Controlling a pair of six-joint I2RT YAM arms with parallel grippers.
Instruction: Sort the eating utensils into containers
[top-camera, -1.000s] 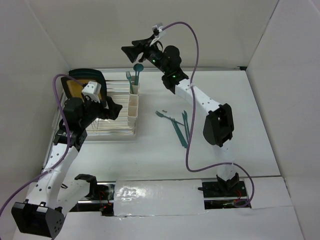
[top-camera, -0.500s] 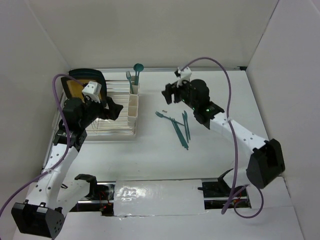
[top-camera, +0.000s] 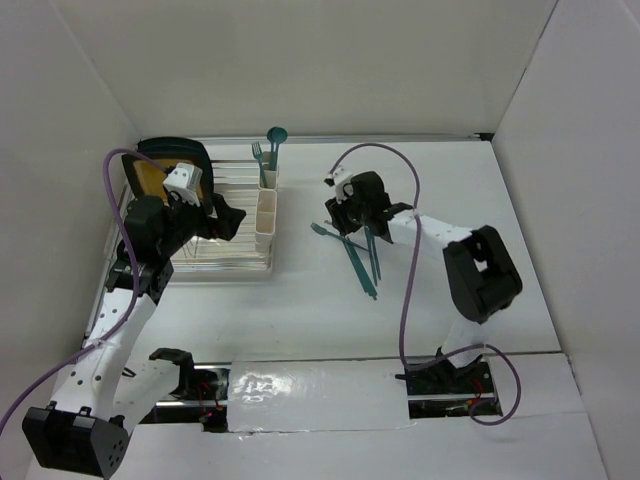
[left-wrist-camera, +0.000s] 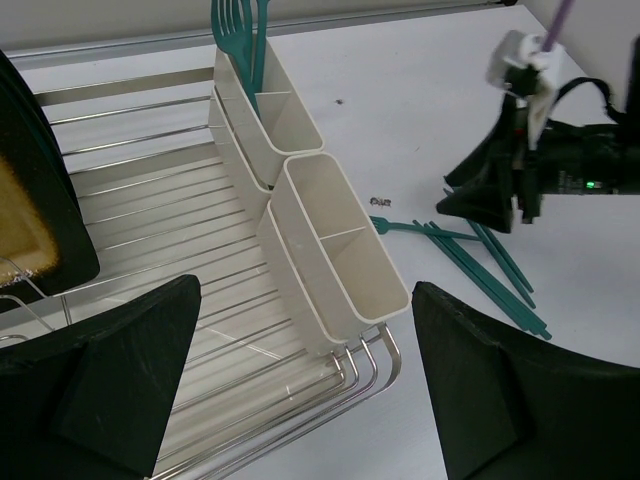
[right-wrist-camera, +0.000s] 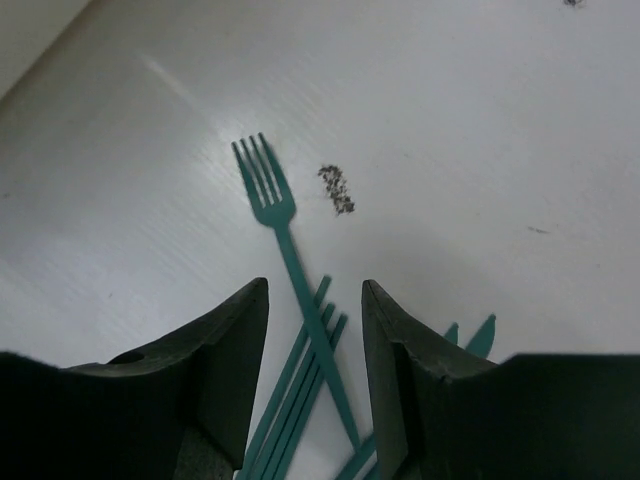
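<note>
Several teal utensils lie in a loose pile on the white table, right of the cream-white cups. A teal fork lies on top of the pile, tines pointing away. My right gripper is open and low over the pile; its fingers straddle the fork's handle without touching it. A teal spoon and fork stand in the farthest cup. My left gripper is open and empty above the dish rack, with the cups below and ahead of its fingers.
The clear wire dish rack carries the cups on its right side and a yellow-and-black plate at the back left. A tiny dark speck lies beside the fork's tines. White walls enclose the table.
My right arm has left the far cup, where the spoon now stands, and swung down and right to the pile on the table. The left arm has not moved.
</note>
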